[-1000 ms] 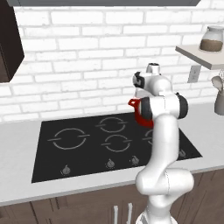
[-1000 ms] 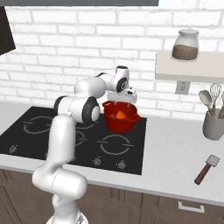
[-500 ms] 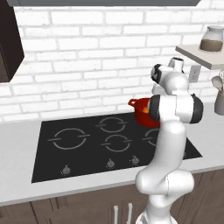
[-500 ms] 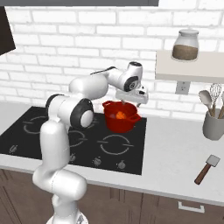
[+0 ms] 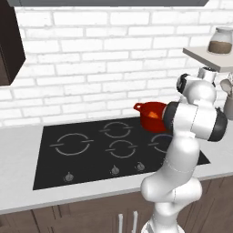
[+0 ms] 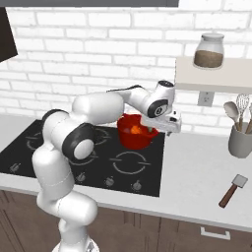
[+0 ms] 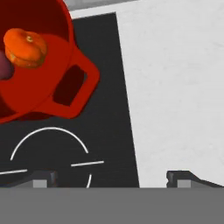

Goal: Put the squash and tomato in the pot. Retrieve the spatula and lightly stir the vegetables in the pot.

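The red pot (image 6: 133,140) stands on the right rear burner of the cooktop, and my arm partly covers the pot (image 5: 152,114) in the left base view. In the hand view the pot (image 7: 46,94) fills the upper left, holding an orange squash (image 7: 25,47) and the dark red tomato (image 7: 3,66) at the frame's edge. My gripper (image 6: 170,127) hovers just right of the pot, over the cooktop's right edge. The gripper (image 7: 111,179) is open with nothing between its fingertips (image 7: 41,178). The spatula (image 6: 233,190) lies on the counter far to the right.
A black cooktop (image 5: 91,150) is set into the light counter (image 6: 197,165). A grey utensil holder (image 6: 240,142) stands at the back right below a shelf (image 6: 211,78) carrying a jar (image 6: 209,50). A brick wall runs behind.
My hand has swung right, from above the pot's rim to beside it over the cooktop's right edge. The pot has stayed put.
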